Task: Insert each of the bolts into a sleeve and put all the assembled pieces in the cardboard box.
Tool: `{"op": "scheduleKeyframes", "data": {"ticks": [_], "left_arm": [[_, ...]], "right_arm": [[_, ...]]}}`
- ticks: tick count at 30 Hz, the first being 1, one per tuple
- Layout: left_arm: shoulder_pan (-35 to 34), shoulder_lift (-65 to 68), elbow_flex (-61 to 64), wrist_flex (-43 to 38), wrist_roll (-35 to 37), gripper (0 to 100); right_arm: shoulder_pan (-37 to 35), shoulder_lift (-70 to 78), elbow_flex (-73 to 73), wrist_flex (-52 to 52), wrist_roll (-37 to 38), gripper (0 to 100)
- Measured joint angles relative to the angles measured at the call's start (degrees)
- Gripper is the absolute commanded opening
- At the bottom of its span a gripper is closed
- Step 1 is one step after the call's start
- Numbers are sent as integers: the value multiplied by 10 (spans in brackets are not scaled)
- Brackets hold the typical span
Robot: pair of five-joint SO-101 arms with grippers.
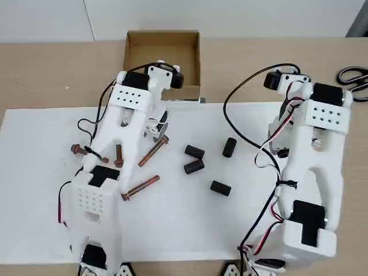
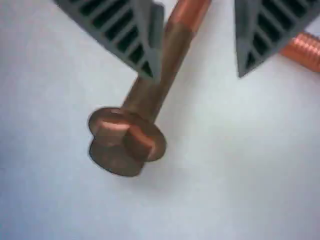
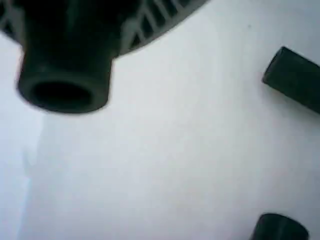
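Left gripper (image 2: 197, 75) being held spread astride bolt (image 2: 150, 100); sleeve (image 3: 65, 80) being pinched by right gripper (image 3: 70, 35), loose sleeve (image 3: 295, 77) lying well apart.

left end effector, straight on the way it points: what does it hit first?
Likely the bolt under the left end effector, then the white sheet; depth unclear.

Bolts (image 1: 140, 187) lie left of sleeves (image 1: 194, 152), cardboard box (image 1: 161, 54) behind.

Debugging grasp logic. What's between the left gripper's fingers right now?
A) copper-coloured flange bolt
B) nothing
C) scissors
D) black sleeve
A: in the left wrist view, the shank of the copper-coloured flange bolt runs between the open fingers of the left gripper.
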Motion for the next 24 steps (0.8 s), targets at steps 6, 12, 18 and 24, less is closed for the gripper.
{"op": "scheduleKeyframes", "data": {"ticks": [6,12,18,24], "left_arm": [[9,0,0,0,-19,100],[38,0,2,0,-21,100],[43,0,2,0,-21,100],[43,40,2,-5,-21,100]], "right_arm": [[0,2,0,0,0,7],[0,2,0,0,0,7],[0,2,0,0,0,7],[0,3,0,0,0,7]]}}
